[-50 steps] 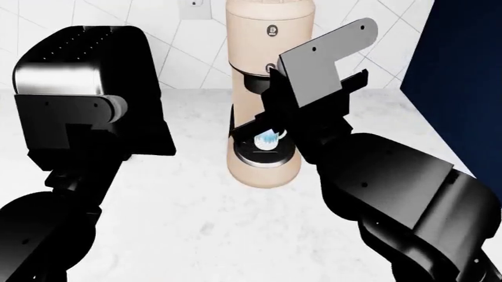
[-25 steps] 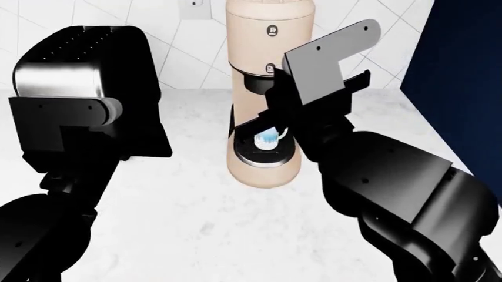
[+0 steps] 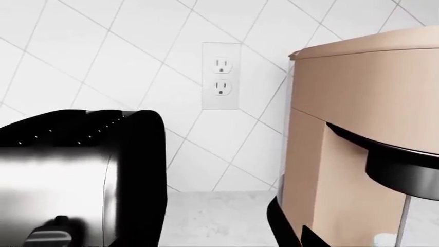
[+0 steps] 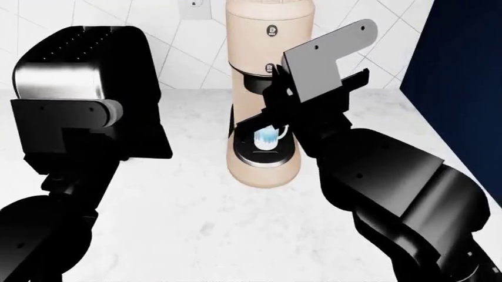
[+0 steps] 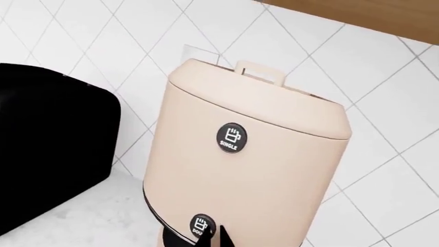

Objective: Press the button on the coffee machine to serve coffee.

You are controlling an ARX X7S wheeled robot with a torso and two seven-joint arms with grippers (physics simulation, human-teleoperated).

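If the right end effector [image 5: 221, 237] slips, it may miss the lower button [image 5: 201, 225] at 6 o'clock on the coffee machine [image 4: 268, 88]. I cannot tell if it is spread. The cup [image 4: 268, 137] would stay unfilled.

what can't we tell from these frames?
- Right gripper's jaws: its own arm blocks them in the head view; the right wrist view shows only a dark tip at the edge.
- Contact with the lower button: not resolvable.
- Cup contents: too small.
- Coffee machine base: cropped in both wrist views.
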